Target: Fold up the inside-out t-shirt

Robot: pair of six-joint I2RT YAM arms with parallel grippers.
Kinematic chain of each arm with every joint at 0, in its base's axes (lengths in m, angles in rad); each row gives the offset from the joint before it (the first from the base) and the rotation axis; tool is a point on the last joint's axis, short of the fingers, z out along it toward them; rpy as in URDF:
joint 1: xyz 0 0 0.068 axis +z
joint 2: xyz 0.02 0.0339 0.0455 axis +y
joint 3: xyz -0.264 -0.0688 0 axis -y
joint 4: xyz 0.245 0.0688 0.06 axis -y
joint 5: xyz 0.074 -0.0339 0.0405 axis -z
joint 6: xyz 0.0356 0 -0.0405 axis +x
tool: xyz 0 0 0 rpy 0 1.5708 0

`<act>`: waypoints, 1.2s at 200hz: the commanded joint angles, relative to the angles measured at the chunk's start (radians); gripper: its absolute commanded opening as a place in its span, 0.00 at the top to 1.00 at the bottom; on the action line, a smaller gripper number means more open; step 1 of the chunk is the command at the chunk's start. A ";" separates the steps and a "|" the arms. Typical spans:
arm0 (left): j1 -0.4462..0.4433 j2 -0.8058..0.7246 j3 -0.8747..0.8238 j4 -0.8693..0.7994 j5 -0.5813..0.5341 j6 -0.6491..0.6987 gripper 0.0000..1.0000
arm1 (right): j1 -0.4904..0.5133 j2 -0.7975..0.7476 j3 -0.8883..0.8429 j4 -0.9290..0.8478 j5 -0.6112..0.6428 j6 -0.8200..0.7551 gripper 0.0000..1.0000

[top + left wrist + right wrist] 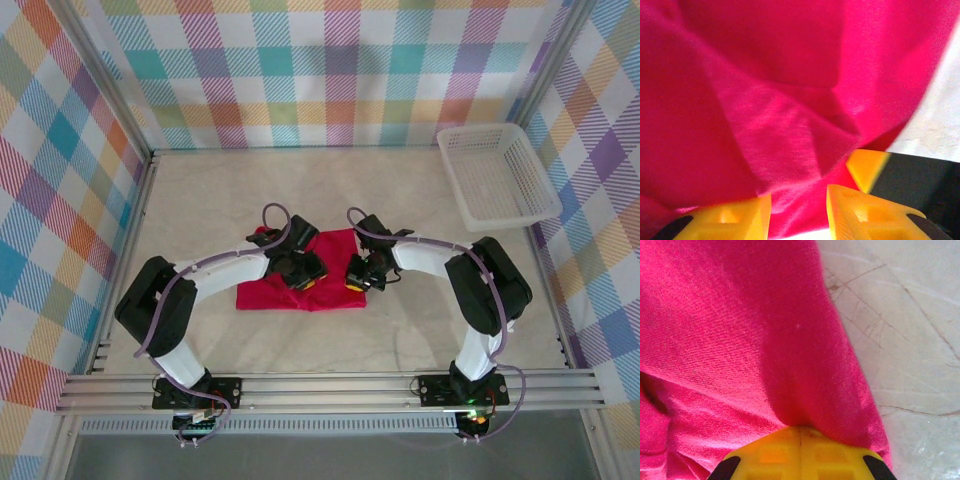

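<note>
One red inside-out t-shirt [330, 262] lies crumpled, its edge pinched in the closed jaws of the right gripper [801, 432], a fold between the spread jaws of the left gripper [799, 210], on a pale marbled tabletop [400, 200] ringed by plaid walls [330, 70].

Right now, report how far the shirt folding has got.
Done: the t-shirt is gathered into a compact, roughly rectangular red bundle, not spread flat. In hand: the right gripper is shut on a pinched fold. The left gripper has its fingers apart with cloth between them, and its grip is unclear. Left: the edges look uneven and lumpy, so probably a last fold or tidy, then release.
</note>
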 commanded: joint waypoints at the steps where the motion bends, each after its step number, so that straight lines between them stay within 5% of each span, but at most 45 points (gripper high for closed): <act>1: 0.060 -0.010 -0.072 -0.059 0.006 0.054 0.66 | -0.005 0.053 -0.018 -0.062 0.110 0.015 1.00; 44: 0.317 -0.175 -0.237 -0.246 0.003 0.194 0.66 | -0.004 0.025 -0.019 -0.109 0.165 0.002 1.00; 69: 0.391 -0.327 -0.265 -0.352 -0.100 0.194 0.66 | -0.003 0.012 -0.002 -0.112 0.141 -0.009 1.00; 99: 0.332 -0.453 -0.190 -0.415 -0.244 0.136 0.66 | -0.003 -0.026 0.040 -0.128 0.101 -0.024 1.00; 123: 0.193 -0.415 -0.077 -0.411 -0.284 0.090 0.66 | -0.003 -0.067 0.084 -0.145 0.085 -0.037 1.00; 174: -0.015 -0.103 0.126 -0.237 -0.153 0.019 0.68 | -0.006 0.003 0.191 -0.157 0.092 -0.064 1.00; 210: -0.019 0.009 0.061 -0.140 -0.097 -0.030 0.71 | -0.032 0.121 0.183 -0.122 0.076 -0.053 1.00; 240: 0.062 0.007 -0.060 -0.104 -0.056 -0.018 0.71 | -0.035 0.147 0.138 -0.106 0.074 -0.056 1.00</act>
